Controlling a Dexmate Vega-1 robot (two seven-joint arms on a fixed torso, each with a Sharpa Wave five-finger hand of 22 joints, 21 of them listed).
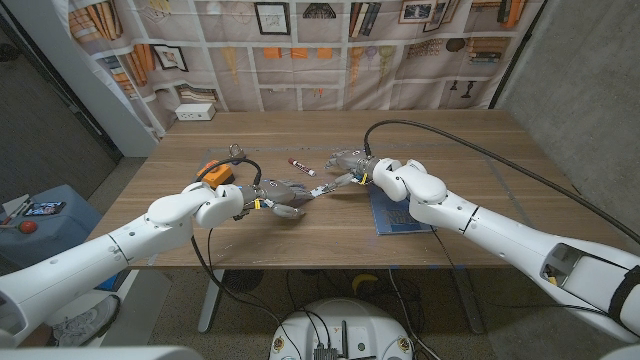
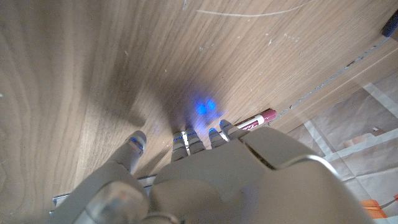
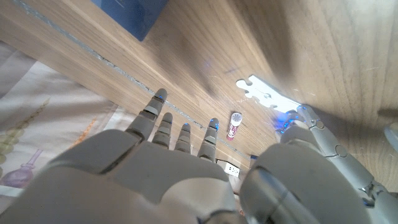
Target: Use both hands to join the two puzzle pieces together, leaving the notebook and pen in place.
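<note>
A white puzzle piece point(image 1: 322, 187) lies on the wooden table between my two hands, its knobs plain in the right wrist view point(image 3: 264, 96). My right hand point(image 1: 352, 164) reaches left over the table with its fingers point(image 3: 180, 134) spread. Its thumb tip touches the near end of that piece. My left hand point(image 1: 282, 195) points right, fingers point(image 2: 186, 142) stretched out low over the wood, their tips close to the piece. A pale thin edge point(image 2: 99, 190) shows beside the left thumb; I cannot tell whether it is the second piece.
A maroon pen point(image 1: 301, 167) lies just beyond both hands point(image 2: 258, 119) point(image 3: 234, 124). The blue notebook point(image 1: 400, 216) sits partly under my right forearm near the front edge. An orange object point(image 1: 213, 172) with a black cable loop lies behind my left arm.
</note>
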